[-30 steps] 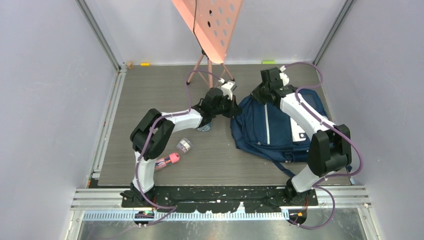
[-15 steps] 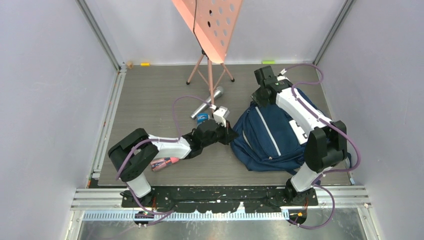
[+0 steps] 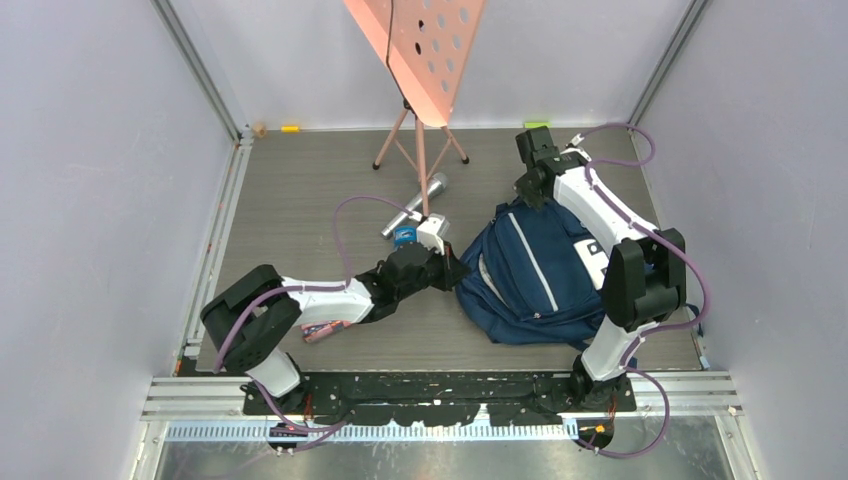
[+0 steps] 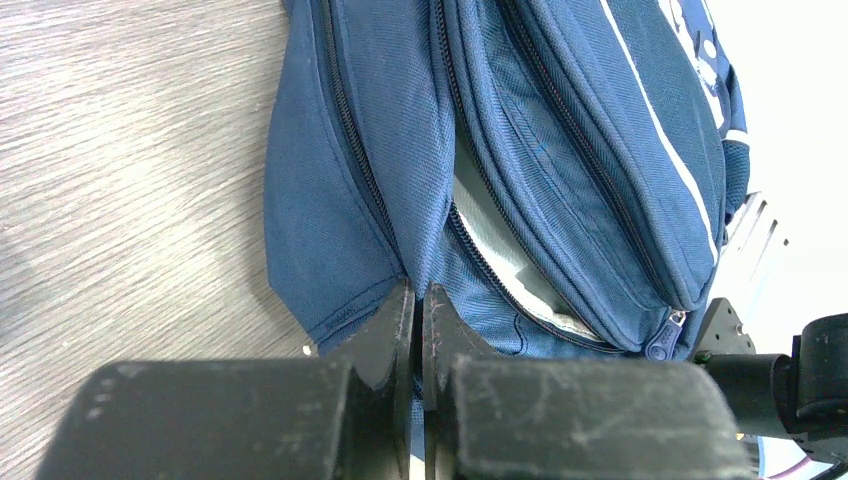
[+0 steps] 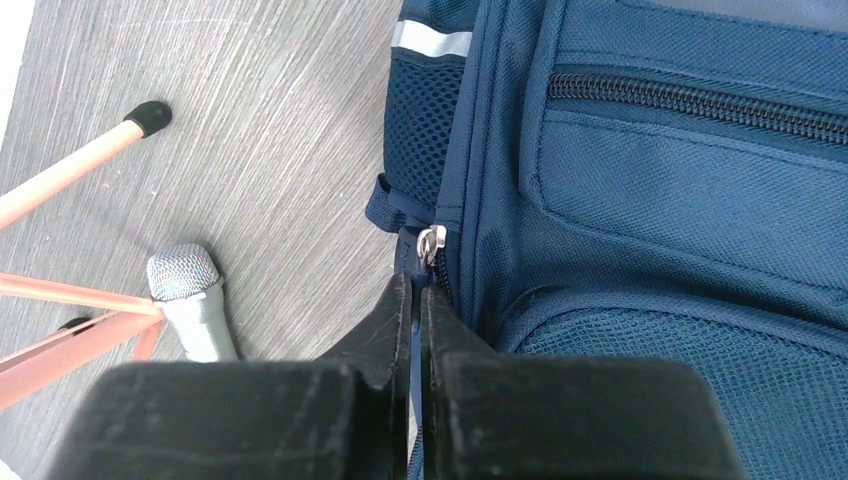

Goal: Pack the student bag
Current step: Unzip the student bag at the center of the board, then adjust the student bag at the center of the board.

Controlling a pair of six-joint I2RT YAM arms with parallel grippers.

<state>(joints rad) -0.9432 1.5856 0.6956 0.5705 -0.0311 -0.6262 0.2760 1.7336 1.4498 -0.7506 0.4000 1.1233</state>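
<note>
At the near left of the table, a pink and red object lies partly under the left arm. Just beyond it, the left gripper is pinched tight on a fold of blue fabric at the left edge of the student bag. The bag lies on the right half of the table, and its main zipper gapes so that pale lining shows inside. At the bag's far end, the right gripper is clamped on a thin blue strip just below a silver zipper ring, beside a mesh side pocket. Left of the bag lies a silver microphone, with a small blue object near its lower end. Farther back stands a pink music stand on its tripod legs. A yellow piece and a green piece rest along the far edge.
</note>
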